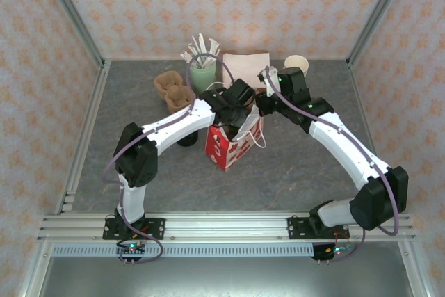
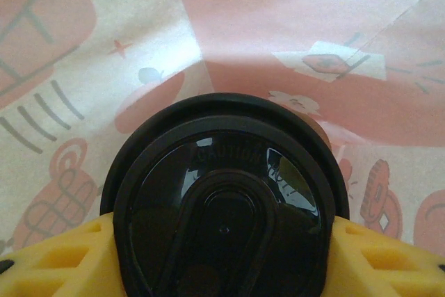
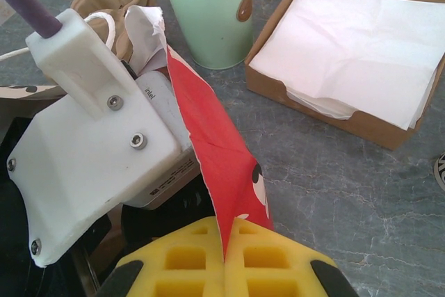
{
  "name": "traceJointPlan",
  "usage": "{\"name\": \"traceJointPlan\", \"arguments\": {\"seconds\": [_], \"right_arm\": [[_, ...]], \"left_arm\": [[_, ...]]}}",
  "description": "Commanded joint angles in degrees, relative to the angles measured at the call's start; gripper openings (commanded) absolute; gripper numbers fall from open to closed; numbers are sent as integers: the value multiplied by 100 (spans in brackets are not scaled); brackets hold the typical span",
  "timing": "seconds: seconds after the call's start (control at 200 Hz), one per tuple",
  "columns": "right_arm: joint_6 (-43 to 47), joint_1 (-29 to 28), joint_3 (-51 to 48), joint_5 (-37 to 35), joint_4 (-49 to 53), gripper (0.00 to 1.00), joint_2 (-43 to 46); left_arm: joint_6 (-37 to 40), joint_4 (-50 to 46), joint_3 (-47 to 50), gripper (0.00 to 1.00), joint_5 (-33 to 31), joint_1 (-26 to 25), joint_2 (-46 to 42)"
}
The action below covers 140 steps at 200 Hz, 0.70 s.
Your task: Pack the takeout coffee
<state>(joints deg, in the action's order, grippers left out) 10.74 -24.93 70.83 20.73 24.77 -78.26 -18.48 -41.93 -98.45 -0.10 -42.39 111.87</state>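
The right end effector [image 3: 224, 259] is clenched on the rim of the red-and-white paper bag [image 3: 212, 137], with the thin paper edge pinched between its yellow pads [image 3: 181, 262]. To my eye that grip is there to hold the mouth open and steady the bag on the counter [image 3: 334, 193] while the other arm works. The left end effector [image 2: 222, 273] reaches down into the bag and grasps the takeout coffee [image 2: 222, 193], one yellow finger on each side of the cup just under its black lid [image 2: 229, 144]. The cup sits upright between those fingers, inside the bag, with printed paper walls around it. I cannot tell whether its base rests on the bag's floor.
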Motion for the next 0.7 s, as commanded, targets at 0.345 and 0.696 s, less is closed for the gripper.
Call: {"name": "traceJointPlan", "arguments": {"seconds": [0.345, 0.696], "right_arm": [[-72, 76, 14, -88, -122, 0, 152], [-36, 71, 70, -115, 1, 0, 132]], "left_arm": [[-175, -513, -49, 74, 215, 89, -490], [-162, -632, -177, 76, 257, 100, -518]]}}
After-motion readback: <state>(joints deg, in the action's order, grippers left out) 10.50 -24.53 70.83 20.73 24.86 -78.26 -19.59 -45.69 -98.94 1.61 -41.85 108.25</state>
